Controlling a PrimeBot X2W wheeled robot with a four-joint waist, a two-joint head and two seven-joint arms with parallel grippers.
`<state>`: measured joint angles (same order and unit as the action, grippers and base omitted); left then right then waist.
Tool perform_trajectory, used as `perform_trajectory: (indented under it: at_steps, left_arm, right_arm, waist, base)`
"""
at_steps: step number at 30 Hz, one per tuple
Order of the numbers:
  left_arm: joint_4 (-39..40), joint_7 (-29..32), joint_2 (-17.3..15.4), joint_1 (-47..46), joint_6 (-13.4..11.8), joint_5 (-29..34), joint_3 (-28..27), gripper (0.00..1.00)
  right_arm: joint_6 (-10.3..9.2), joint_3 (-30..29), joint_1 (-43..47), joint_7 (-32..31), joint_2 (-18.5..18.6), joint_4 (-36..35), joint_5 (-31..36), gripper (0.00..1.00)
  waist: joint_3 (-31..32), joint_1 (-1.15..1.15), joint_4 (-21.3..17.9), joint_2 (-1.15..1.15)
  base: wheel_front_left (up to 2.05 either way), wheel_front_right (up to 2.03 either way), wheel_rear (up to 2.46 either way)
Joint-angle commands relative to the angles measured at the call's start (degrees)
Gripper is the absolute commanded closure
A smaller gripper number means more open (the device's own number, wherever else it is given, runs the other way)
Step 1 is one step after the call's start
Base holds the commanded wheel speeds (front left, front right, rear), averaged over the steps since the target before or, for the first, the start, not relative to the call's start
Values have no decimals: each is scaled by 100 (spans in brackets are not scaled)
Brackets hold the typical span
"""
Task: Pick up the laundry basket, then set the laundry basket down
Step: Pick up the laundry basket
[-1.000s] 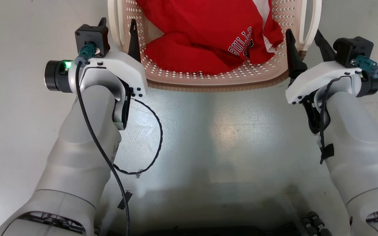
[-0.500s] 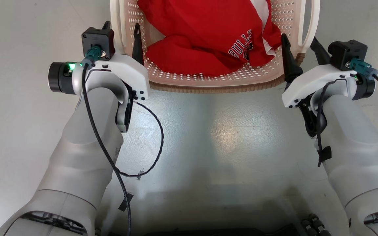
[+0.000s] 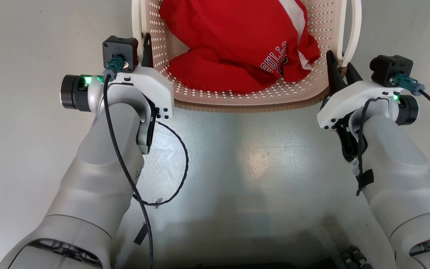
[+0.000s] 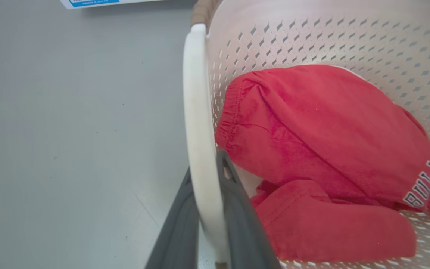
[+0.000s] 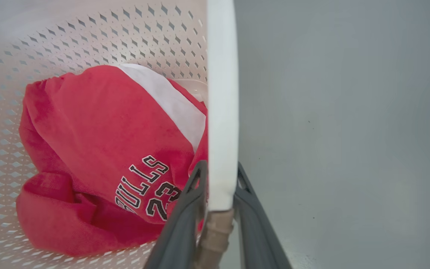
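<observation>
The laundry basket (image 3: 252, 106) is clamped, seemingly, at its handles (image 4: 200, 112) by left fingers (image 4: 179, 231) and right fingers (image 5: 179, 224); a level lift is needed

Laundry basket (image 3: 248, 106): one.
Loop handles on the basket: two, the left handle (image 3: 137, 22) and the right handle (image 3: 351, 33).
Red cloth (image 3: 237, 41) in the basket: at least one piece; the folds hide whether there are more.
White stripe (image 3: 293, 15) on the cloth: one.
Tools: two, the left tool (image 4: 204, 175) and the right tool (image 3: 339, 61).
Dark fingers (image 3: 333, 73): two to each tool, four in all.
Pale forearms: two, the left forearm (image 3: 103, 179) and the right forearm (image 3: 398, 168).
Black wrist boxes: two, (image 3: 120, 48) and (image 3: 390, 67).
Teal plugs: two, (image 3: 114, 63) and (image 3: 405, 80).
Green lamps: two, (image 3: 87, 79) and (image 3: 396, 97).
White label with a blue band (image 4: 95, 3): one.
</observation>
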<state>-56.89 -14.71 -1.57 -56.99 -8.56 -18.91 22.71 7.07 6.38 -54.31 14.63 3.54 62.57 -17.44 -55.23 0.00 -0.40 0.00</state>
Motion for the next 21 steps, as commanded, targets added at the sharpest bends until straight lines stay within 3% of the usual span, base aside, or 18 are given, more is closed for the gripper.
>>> perform_trajectory:
  at_steps: [1, 11, 21]
  left_arm:
    - [42, -29, -131, 62, -25, -87, -11, 100]
    - [-242, -29, -131, 171, 7, -407, 233, 100]
    - [-698, -29, -131, 567, 50, -975, 787, 100]
  right_arm:
    - [42, 201, 180, 37, -66, -29, -7, 100]
    - [42, 490, 272, 37, -66, 205, -218, 100]
    - [42, 1257, 536, 28, -66, 698, -828, 100]
  waist:
    - [37, 0, -10, 0]
    - [419, 0, -29, 0]
    - [1340, 0, -78, 0]
  base:
    - [0, 0, 0]
    - [0, 0, 0]
    - [0, 0, 0]
